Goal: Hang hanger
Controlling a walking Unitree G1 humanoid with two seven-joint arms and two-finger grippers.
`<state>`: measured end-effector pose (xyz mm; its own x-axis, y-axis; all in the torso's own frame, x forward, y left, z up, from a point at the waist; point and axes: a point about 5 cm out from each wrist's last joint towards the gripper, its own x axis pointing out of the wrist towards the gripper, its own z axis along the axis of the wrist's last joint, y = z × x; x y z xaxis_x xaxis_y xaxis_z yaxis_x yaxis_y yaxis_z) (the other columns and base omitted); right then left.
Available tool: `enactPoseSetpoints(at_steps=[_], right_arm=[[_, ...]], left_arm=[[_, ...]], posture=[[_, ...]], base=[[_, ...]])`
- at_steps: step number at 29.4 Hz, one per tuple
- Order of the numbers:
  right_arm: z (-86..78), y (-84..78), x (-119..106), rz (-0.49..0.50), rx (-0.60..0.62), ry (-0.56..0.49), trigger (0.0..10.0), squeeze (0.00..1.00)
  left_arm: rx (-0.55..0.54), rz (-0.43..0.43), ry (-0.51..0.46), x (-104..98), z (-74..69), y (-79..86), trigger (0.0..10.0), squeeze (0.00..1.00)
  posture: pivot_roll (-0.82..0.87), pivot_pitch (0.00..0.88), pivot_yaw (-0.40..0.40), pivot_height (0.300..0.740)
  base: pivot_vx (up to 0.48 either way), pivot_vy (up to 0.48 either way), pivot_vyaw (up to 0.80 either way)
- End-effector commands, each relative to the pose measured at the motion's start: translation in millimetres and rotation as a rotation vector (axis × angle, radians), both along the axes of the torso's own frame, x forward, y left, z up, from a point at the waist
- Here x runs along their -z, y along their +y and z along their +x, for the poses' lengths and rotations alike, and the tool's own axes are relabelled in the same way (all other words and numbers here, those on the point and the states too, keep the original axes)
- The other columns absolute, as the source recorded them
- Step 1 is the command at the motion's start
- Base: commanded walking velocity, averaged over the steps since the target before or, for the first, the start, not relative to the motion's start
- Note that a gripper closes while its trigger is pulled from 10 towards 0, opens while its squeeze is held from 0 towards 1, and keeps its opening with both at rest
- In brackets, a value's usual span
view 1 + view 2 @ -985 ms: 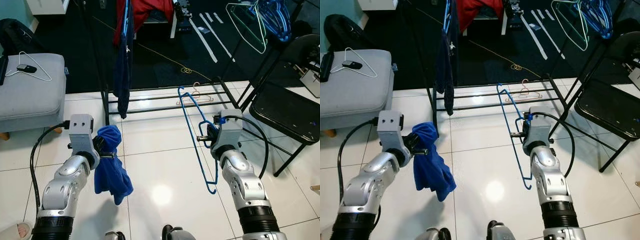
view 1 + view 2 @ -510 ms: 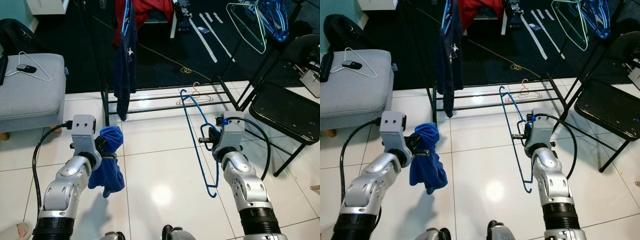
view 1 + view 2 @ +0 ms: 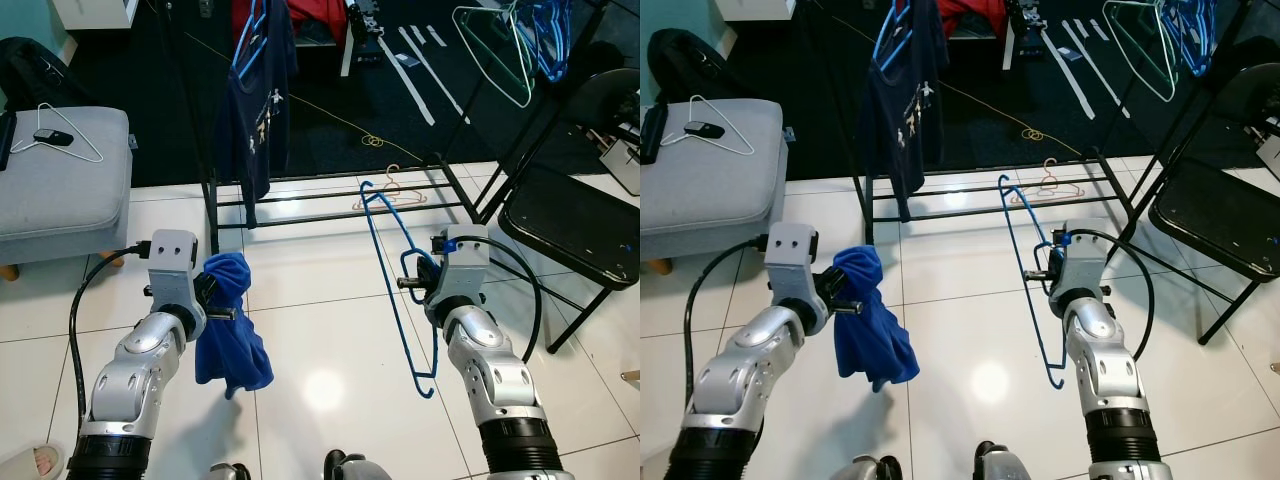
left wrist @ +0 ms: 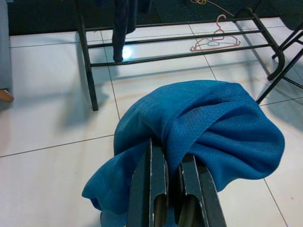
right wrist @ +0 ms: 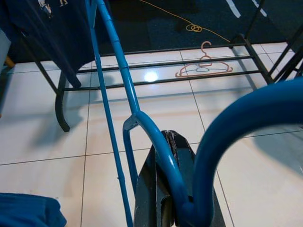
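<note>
My right gripper is shut on a blue plastic hanger, gripping it near the hook; the hanger stands almost upright above the white tiles, its frame running past the fingers in the right wrist view. My left gripper is shut on a bunched blue garment that hangs down from the fingers. Ahead stands a black clothes rack with a dark navy T-shirt on a blue hanger.
A grey ottoman with a white wire hanger sits at the left. A black folding chair stands at the right. A pink hanger lies on the floor under the rack. Green and blue hangers hang at the upper right.
The navy T-shirt on the rack has swung round to show its front. The blue garment in my left gripper has swayed and hangs about as low as before. Both arms have stayed nearly still.
</note>
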<state>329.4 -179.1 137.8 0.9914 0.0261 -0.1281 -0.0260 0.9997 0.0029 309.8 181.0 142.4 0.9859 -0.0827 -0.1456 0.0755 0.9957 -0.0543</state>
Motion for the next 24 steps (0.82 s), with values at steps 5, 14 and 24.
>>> enactPoseSetpoints(at_steps=[5,14,24], right_arm=[[-1.1,3.9,0,0.014,-0.018,-0.01,10.0,0.0],[1.0,17.4,-6,-0.085,-0.135,-0.037,10.0,0.0],[3.7,23.0,-7,-0.099,-0.156,-0.046,10.0,0.0]], left_arm=[[-0.01,0.017,-0.013,0,-1.6,0.9,10.0,0.0],[-0.176,0.012,-0.118,-16,3.1,20.8,10.0,0.0],[-0.109,-0.006,-0.079,-7,1.3,6.7,10.0,0.0]], posture=[[-0.06,0.205,-0.055,0.74],[-0.06,0.21,-0.059,0.74],[-0.04,0.203,-0.051,0.74]], base=[[0.0,0.0,0.0],[0.0,0.0,0.36],[0.0,0.0,0.8]])
